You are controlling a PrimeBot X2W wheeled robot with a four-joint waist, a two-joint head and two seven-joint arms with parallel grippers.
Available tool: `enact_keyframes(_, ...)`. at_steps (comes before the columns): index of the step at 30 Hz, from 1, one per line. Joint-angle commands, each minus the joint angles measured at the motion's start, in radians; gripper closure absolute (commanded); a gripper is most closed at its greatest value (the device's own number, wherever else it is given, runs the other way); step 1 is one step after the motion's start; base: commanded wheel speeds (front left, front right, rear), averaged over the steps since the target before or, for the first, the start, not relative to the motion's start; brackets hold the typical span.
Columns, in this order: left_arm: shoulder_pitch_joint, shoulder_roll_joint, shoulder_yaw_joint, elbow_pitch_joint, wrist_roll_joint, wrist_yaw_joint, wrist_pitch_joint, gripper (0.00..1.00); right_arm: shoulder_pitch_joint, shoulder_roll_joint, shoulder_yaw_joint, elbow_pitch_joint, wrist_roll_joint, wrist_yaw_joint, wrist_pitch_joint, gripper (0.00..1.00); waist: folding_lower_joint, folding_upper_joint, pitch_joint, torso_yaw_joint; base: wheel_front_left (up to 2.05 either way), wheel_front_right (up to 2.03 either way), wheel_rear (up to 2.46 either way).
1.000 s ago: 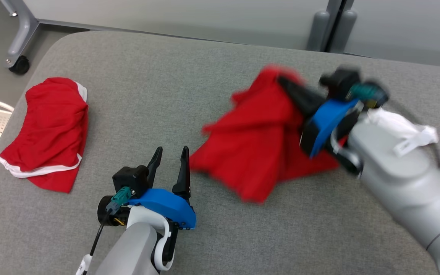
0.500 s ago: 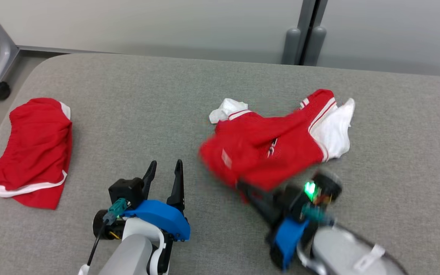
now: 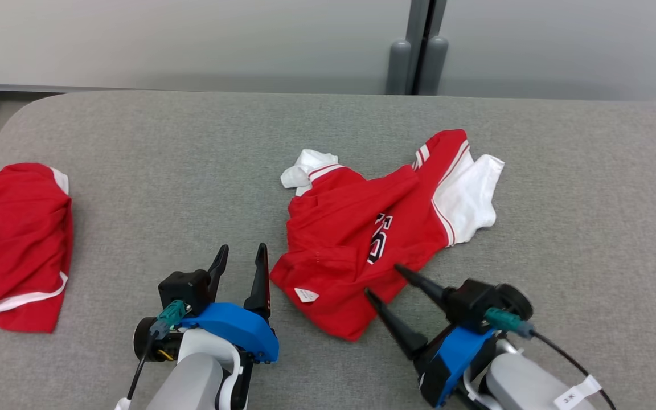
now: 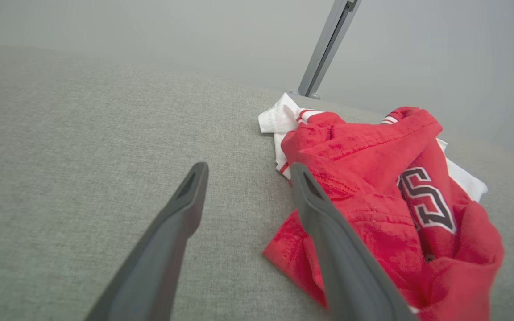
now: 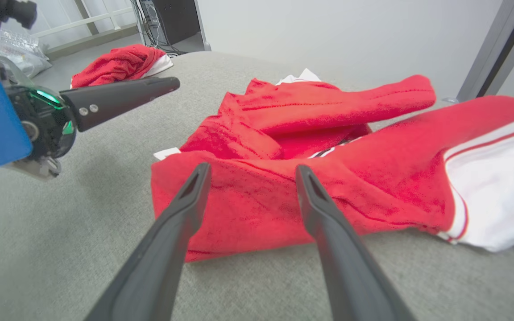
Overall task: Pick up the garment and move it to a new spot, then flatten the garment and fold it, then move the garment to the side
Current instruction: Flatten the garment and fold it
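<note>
The garment (image 3: 373,233) is a red jersey with white sleeves and a dark number. It lies crumpled in the middle of the grey padded table (image 3: 134,148), with a small white label at its near hem. My right gripper (image 3: 384,280) stands open just at that near hem, holding nothing. The right wrist view has the garment (image 5: 310,178) lying right beyond the open right gripper (image 5: 252,167). My left gripper (image 3: 242,247) is open and empty, just left of the jersey. From the left wrist, the garment (image 4: 373,191) sits beside the right finger of that gripper (image 4: 249,167).
A second red garment with white trim (image 3: 17,239) lies bunched at the table's left edge, also visible far off in the right wrist view (image 5: 121,64). A grey wall and a vertical post (image 3: 416,51) stand behind the table.
My right gripper has let go of the jersey, which dropped crumpled onto the table, and the arm pulled back toward the near edge. The head camera shifted too. The left gripper moved a little to the right.
</note>
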Motion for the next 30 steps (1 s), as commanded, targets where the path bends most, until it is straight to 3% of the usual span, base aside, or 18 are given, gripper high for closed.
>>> enact_keyframes(1,-0.009,0.0,0.002,-0.005,0.011,-0.008,-0.003,0.0,0.022,0.0,-0.022,-0.01,-0.015,0.0,-0.005,0.0,0.0001,0.0001,-0.003,-0.008,0.0,0.0,0.0)
enact_keyframes(9,-0.042,0.002,-0.1,0.016,0.069,-0.052,-0.003,0.0,0.081,0.05,-0.203,-0.024,-0.092,0.0,-0.006,0.0,0.0001,0.0001,-0.002,-0.058,0.0,0.0,0.0)
enact_keyframes(13,-0.072,0.0,-0.167,0.07,0.087,-0.066,-0.003,0.0,0.103,0.07,-0.228,-0.008,-0.117,0.0,-0.006,0.0,0.0001,0.0001,-0.002,-0.077,0.0,0.0,0.0)
enact_keyframes(22,-0.142,0.0,-0.223,0.159,0.15,-0.042,-0.003,0.0,0.096,0.088,-0.249,0.008,-0.13,0.0,-0.006,0.0,0.0001,0.0001,0.006,-0.108,0.0,0.0,0.0)
enact_keyframes(30,-0.209,0.009,-0.246,0.274,0.173,-0.079,-0.001,0.0,0.111,0.096,-0.252,0.024,-0.128,0.0,-0.006,0.0,0.0001,0.0001,0.0,-0.108,0.0,0.0,0.0)
